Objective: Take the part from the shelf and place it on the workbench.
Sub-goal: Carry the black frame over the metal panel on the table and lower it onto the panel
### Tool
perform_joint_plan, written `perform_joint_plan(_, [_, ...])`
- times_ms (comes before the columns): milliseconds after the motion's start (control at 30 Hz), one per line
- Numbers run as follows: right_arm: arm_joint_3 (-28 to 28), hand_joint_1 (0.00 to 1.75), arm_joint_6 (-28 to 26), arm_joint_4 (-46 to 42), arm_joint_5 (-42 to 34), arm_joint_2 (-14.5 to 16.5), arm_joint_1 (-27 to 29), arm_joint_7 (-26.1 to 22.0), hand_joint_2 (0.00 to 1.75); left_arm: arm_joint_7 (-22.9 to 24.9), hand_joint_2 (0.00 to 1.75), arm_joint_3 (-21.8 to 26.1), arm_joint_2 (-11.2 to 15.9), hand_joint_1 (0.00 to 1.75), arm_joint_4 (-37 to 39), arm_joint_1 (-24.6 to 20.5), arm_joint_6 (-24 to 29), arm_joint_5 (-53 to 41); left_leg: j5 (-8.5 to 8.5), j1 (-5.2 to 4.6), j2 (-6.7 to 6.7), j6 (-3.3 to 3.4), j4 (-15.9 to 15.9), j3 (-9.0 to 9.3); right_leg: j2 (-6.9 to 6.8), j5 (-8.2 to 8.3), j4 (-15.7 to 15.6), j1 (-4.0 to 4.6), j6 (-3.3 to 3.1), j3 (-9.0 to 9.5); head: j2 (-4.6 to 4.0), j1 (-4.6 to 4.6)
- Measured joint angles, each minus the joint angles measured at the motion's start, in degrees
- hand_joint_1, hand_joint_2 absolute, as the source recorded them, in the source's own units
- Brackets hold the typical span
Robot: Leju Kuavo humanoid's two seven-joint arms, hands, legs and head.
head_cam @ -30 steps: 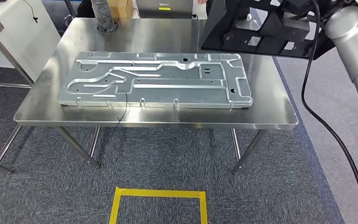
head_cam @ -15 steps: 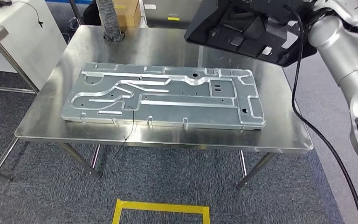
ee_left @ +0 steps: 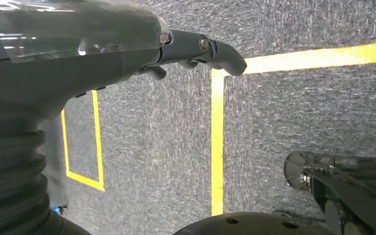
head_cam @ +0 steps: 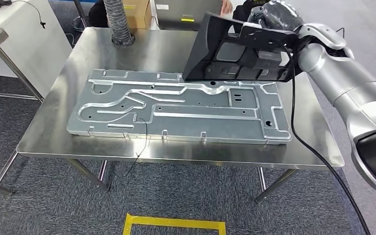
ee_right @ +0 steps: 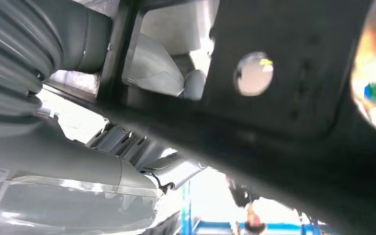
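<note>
I am holding the black moulded plastic part (head_cam: 237, 51), a flat ribbed panel with recesses and a round hole, in my right hand (head_cam: 274, 14). My fingers are closing on its far right end, and the part is hiding most of them in the right wrist view, so I cannot say exactly how they are lying. The part is hanging above the far right area of the stainless steel desk (head_cam: 176, 46), tilted steeply with its recessed face turned toward me and its lower edge just above the rear edge of the large silver stamped metal plate (head_cam: 176, 107) lying along the desk.

The relation I am watching is this: the part is stretching from my hand toward my left, its long axis running roughly along the desk's length, parallel to the plate. Bare desk is lying beyond the plate at the back and in a strip on the right, so I judge that setting down needs a lowering onto one of those, or onto the plate itself.

My left hand (ee_left: 196, 49) is hanging over the grey carpet, holding nothing, fingers loosely bent, far from the part.

Compared with half a second ago, the part is sitting lower and has turned slightly, its lower edge now more level, and the desk is lying nearer in my view, which tells me I am moving closer.
</note>
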Motion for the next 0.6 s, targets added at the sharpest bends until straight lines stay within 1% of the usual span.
perform_joint_plan(33, [0.25,1.75,0.13,-0.34,0.19,0.04,0.36,0.03,1.75,0.05,1.75,-0.05,-0.02,0.00,0.00,-0.03,-0.02,-0.08,-0.12,0.04,0.04,0.27,0.01,0.05,-0.12,-0.52,0.61,-0.04,0.23,-0.21,0.00,0.01])
perform_joint_plan(67, [0.50,1.75,0.30,-0.67,0.37,0.08,0.63,0.02,1.75,0.10,1.75,-0.11,-0.04,0.00,0.00,-0.05,-0.03,-0.14,-0.21,0.08,0.08,0.52,-0.05,0.11,-0.33,-1.48,2.20,-0.06,0.44,-0.97,0.00,0.01])
perform_joint_plan(100, [0.72,1.31,0.47,-0.99,0.51,0.09,0.88,0.01,1.31,0.13,1.75,-0.16,-0.05,0.00,0.01,-0.06,-0.04,-0.22,-0.33,0.08,0.10,0.76,-0.11,0.17,-0.57,-2.92,5.13,-0.06,0.59,-2.46,0.00,0.01])
perform_joint_plan(167, [1.14,0.44,0.73,-1.43,0.65,0.10,1.57,-0.02,0.44,0.16,1.75,-0.27,-0.06,0.00,0.01,-0.06,-0.04,-0.42,-0.65,-0.07,0.08,1.20,-0.08,0.33,-0.84,-5.81,13.07,0.05,0.67,-6.98,0.00,0.01])
perform_joint_plan(200, [1.34,0.00,0.81,-1.60,0.68,0.10,2.10,-0.03,0.00,0.17,1.75,-0.34,-0.07,0.00,0.00,-0.06,-0.04,-0.56,-0.83,-0.16,0.03,1.34,-0.06,0.48,-0.84,-6.33,16.10,0.10,0.61,-9.00,0.00,0.01])
perform_joint_plan(233, [1.53,0.00,0.87,-1.78,0.70,0.10,2.61,-0.03,0.00,0.20,1.75,-0.43,-0.07,0.00,0.00,-0.08,-0.03,-0.74,-1.03,-0.24,-0.02,1.45,-0.03,0.69,-0.84,-5.88,17.35,0.14,0.48,-10.19,0.00,0.01])
perform_joint_plan(267, [1.71,0.00,0.92,-1.96,0.73,0.10,3.05,-0.04,0.00,0.26,1.75,-0.56,-0.09,0.00,0.00,-0.11,-0.01,-0.95,-1.27,-0.37,-0.07,1.49,-0.01,1.01,-0.84,-4.10,15.99,0.22,0.22,-10.18,0.00,0.01])
perform_joint_plan(300, [1.84,0.00,0.94,-2.22,0.74,0.10,3.32,-0.04,0.00,0.32,1.75,-0.74,-0.12,0.00,0.00,-0.14,0.02,-1.16,-1.55,-0.52,-0.12,1.50,0.01,1.43,-0.83,-1.51,12.54,0.38,-0.20,-9.09,0.00,0.01])
perform_joint_plan(333, [1.89,0.00,0.94,-2.48,0.74,0.08,3.43,-0.04,0.00,0.38,1.75,-0.93,-0.17,0.00,0.00,-0.17,0.04,-1.31,-1.82,-0.62,-0.15,1.48,-0.03,1.84,-0.81,0.93,8.29,0.64,-0.73,-7.48,0.00,0.01])
perform_joint_plan(367, [1.91,0.00,0.93,-2.72,0.72,0.05,3.45,-0.04,0.00,0.43,1.75,-1.10,-0.25,0.00,0.00,-0.19,0.08,-1.37,-2.08,-0.79,-0.19,1.38,-0.03,2.18,-0.80,2.88,4.30,0.92,-1.27,-5.86,0.00,0.01])
perform_joint_plan(400, [1.91,0.00,0.92,-2.96,0.69,0.02,3.42,-0.03,0.00,0.48,1.75,-1.23,-0.29,0.00,0.00,-0.19,0.08,-1.32,-2.27,-0.84,-0.22,1.23,-0.03,2.38,-0.80,3.80,1.85,1.20,-1.66,-4.81,0.00,0.01])
perform_joint_plan(433, [1.91,0.00,0.92,-3.14,0.67,-0.05,3.39,-0.01,0.00,0.54,1.75,-1.28,-0.32,0.00,0.00,-0.20,0.07,-1.25,-2.41,-0.83,-0.24,1.02,-0.08,2.46,-0.79,3.88,0.81,1.40,-1.92,-4.37,0.00,0.02])
perform_joint_plan(467, [1.91,0.00,0.92,-3.29,0.65,-0.11,3.38,0.05,0.00,0.61,1.75,-1.30,-0.33,0.00,0.01,-0.20,0.05,-1.17,-2.47,-0.85,-0.26,0.76,-0.17,2.53,-0.80,3.78,0.57,1.48,-2.04,-4.24,0.00,0.02])
perform_joint_plan(533, [1.82,0.00,0.93,-3.65,0.61,-0.28,3.39,0.20,0.00,0.72,1.75,-1.31,-0.24,0.00,0.03,-0.19,-0.03,-1.09,-2.87,-1.03,-0.18,0.23,-0.21,2.65,-0.89,3.97,-0.36,1.02,-2.18,-3.56,0.00,0.01])
perform_joint_plan(567, [1.76,0.00,0.96,-3.85,0.58,-0.33,3.36,0.27,0.00,0.73,1.75,-1.32,-0.20,0.00,0.05,-0.19,-0.07,-1.04,-3.63,-1.09,-0.12,-0.06,0.85,2.25,-0.98,4.12,-0.92,0.75,-2.25,-3.07,0.00,0.01])
perform_joint_plan(600, [1.70,0.00,0.98,-3.99,0.56,-0.37,3.31,0.31,0.00,0.72,1.75,-1.33,-0.13,0.00,0.07,-0.23,-0.09,-0.97,-4.92,-1.10,-0.05,-0.38,3.17,1.21,-1.10,4.24,-1.39,0.50,-2.31,-2.58,0.00,0.00])
